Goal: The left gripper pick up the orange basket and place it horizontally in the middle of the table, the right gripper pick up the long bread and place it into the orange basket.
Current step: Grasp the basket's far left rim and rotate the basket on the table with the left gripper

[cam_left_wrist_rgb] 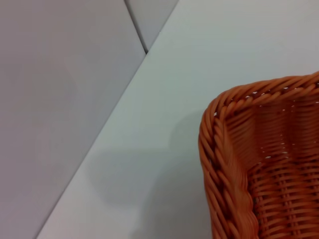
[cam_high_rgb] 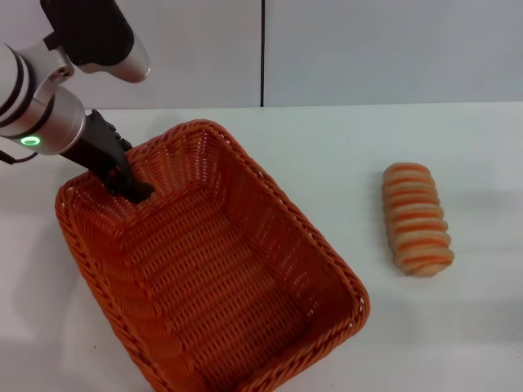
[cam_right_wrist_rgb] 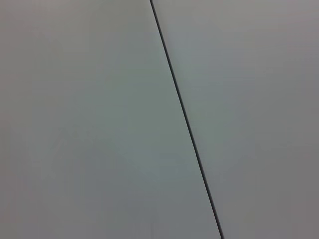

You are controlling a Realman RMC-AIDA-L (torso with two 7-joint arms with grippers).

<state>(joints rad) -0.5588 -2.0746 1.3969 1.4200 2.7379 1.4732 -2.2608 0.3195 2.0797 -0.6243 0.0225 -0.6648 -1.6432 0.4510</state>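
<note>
Left gripper (cam_high_rgb: 131, 186) clamped on the far-left rim of the orange basket (cam_high_rgb: 245, 269), arm angled downward; long bread (cam_high_rgb: 417, 218) well apart, rightward.

- No text, label, brand or number is showing anywhere in these views.
- The only sign is a green ring light (cam_high_rgb: 30, 140), glowing on the arm just behind the left pincer (cam_high_rgb: 131, 189); it is carrying no lettering.
</note>
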